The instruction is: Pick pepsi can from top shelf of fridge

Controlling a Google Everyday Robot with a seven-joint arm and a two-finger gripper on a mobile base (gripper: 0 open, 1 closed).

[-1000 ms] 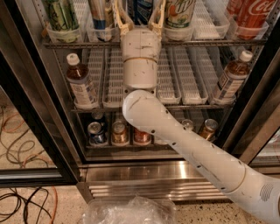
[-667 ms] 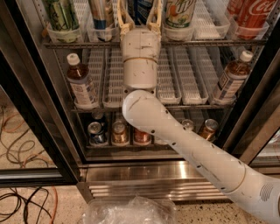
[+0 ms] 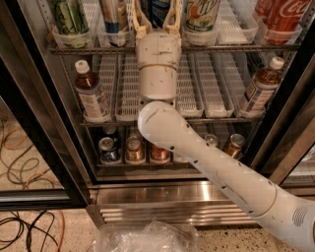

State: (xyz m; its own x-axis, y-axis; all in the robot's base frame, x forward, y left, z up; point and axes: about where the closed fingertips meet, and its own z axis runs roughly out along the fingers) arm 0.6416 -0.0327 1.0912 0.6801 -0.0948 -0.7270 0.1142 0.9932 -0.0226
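Our gripper (image 3: 153, 6) is hovering at the middle of the top shelf (image 3: 236, 48) of the fridge (image 3: 29, 98), fingers (image 3: 136, 19) spread wide and flanking the pepsi can (image 3: 156, 12), which is standing upright on that shelf; we cannot tell whether they are touching it.

One camera looks down, close, into fridge (image 3: 162, 196); gripper (image 3: 155, 11) at top shelf (image 3: 236, 48).

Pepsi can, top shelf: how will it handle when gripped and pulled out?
The pepsi can is a smooth upright cylinder, so probably stiff but slippery. Standing tall on the top shelf, it may tip if dragged rather than lifted. The gripper is up at it.
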